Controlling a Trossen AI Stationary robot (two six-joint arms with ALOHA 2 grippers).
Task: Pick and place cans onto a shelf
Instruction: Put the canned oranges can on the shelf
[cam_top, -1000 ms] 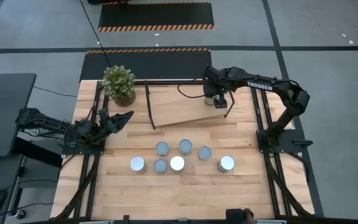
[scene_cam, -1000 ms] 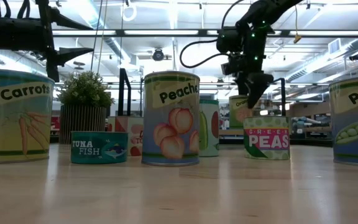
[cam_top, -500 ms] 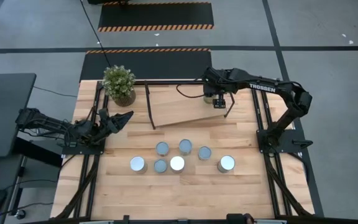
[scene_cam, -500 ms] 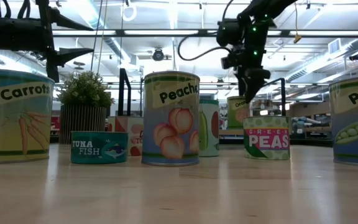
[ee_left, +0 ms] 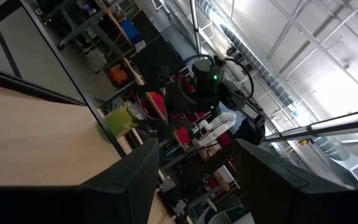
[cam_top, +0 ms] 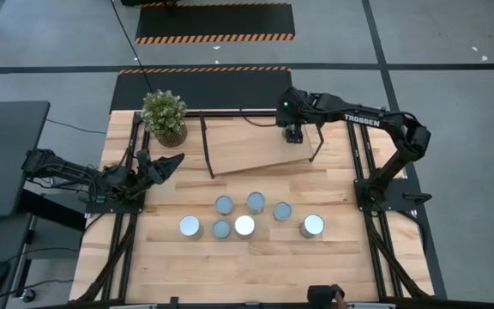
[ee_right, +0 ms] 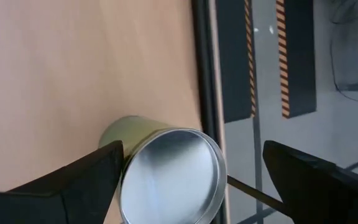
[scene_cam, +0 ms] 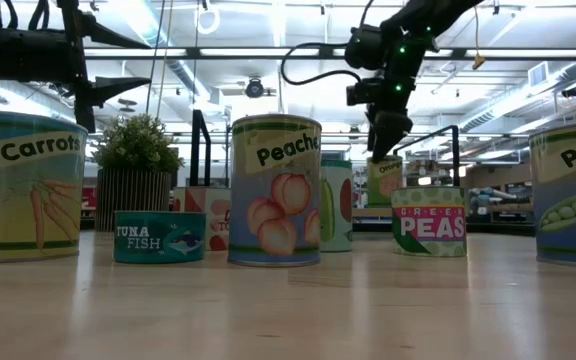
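Cans wait in two places: one green can (ee_right: 166, 171) stands on the shelf (cam_top: 247, 142) right under the right pincer (cam_top: 294, 133), and seven more (cam_top: 245, 225) sit in a cluster on the tabletop (cam_top: 230, 266), well apart from that pincer on its near side.

The right pincer's fingers (ee_right: 61, 186) are spread wide on either side of the shelved can's silver lid, not touching it, so the step in hand looks like letting go and leaving. To do that well, it should rise straight up until the fingertips are above the lid, and only then swing toward the cluster. Any sideways drift first could tip the can, which stands close to the shelf's black wire edge (ee_right: 205, 74). For the next pick, the outermost can (cam_top: 312, 226), nearest the right arm, seems the easiest, with room around it for both fingers.

The left pincer (cam_top: 168, 163) hovers beside the plant (cam_top: 164, 116), spread partway and holding nothing.

Only the right wrist view shows the gap between fingers and lid; from above, the pincer hides most of the can. The low view alone reads labels such as Peas (scene_cam: 429, 224), and shows the shelved can (scene_cam: 386, 180) raised behind them.
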